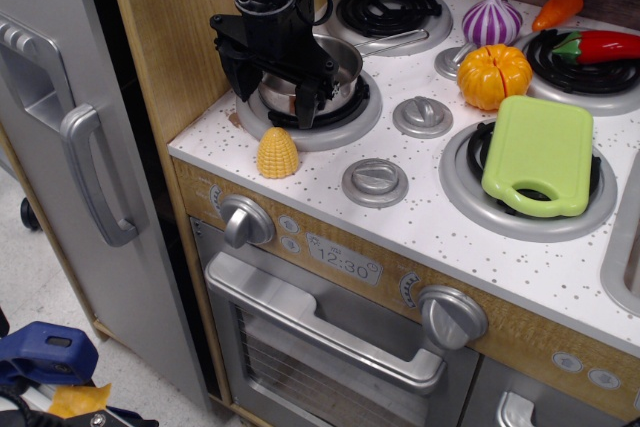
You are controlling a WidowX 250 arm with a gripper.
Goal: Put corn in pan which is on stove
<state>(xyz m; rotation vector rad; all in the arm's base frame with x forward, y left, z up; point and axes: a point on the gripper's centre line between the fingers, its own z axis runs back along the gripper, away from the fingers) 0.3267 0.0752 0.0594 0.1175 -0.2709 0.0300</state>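
The yellow corn (277,153) stands on the white speckled stove (430,217) top near the front left corner, just in front of the front left burner. The shiny steel pan (340,72) sits on that burner, its thin handle pointing back right. My black gripper (265,85) hangs over the pan's front left side, a little behind and above the corn. Its fingers (305,99) are spread apart and hold nothing.
An orange pumpkin (494,75) and a purple-white onion (491,20) sit mid stove. A green cutting board (540,155) covers the front right burner. A red pepper (600,46) lies on the back right burner, a carrot (557,10) behind it. Grey knobs (375,181) sit between burners. A wooden wall stands left.
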